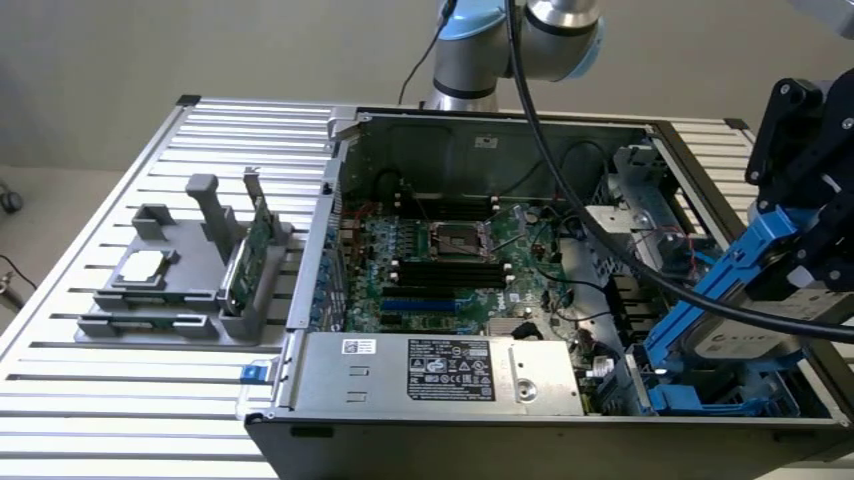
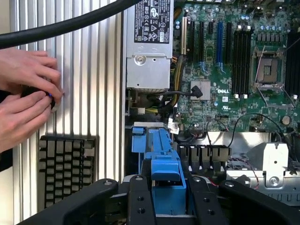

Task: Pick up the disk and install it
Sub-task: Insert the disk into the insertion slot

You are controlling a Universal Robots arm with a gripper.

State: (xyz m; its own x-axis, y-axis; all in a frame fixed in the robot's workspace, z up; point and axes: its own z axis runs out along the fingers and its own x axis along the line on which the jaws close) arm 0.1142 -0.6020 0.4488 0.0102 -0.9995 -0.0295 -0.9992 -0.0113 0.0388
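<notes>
- Pick-up looks done to me: the gripper [image 1: 790,255] has the disk [image 1: 743,338] in the air, with the fingers [image 2: 140,197] clamped on either side of its blue carrier.
- The disk hangs tilted, its low end dipping into the computer case [image 1: 467,120] at the near corner on the exterior view's right, just above the blue drive bay [image 1: 694,402].
- Installing is not finished: I judge the carrier is neither level nor seated in the bay.
- A person's hands [image 2: 26,93] are over the bench [image 1: 134,400] beside a keyboard [image 2: 65,168], clear of the case.
- The grey holder [image 1: 174,270] on the exterior view's left sits apart from the work.
</notes>
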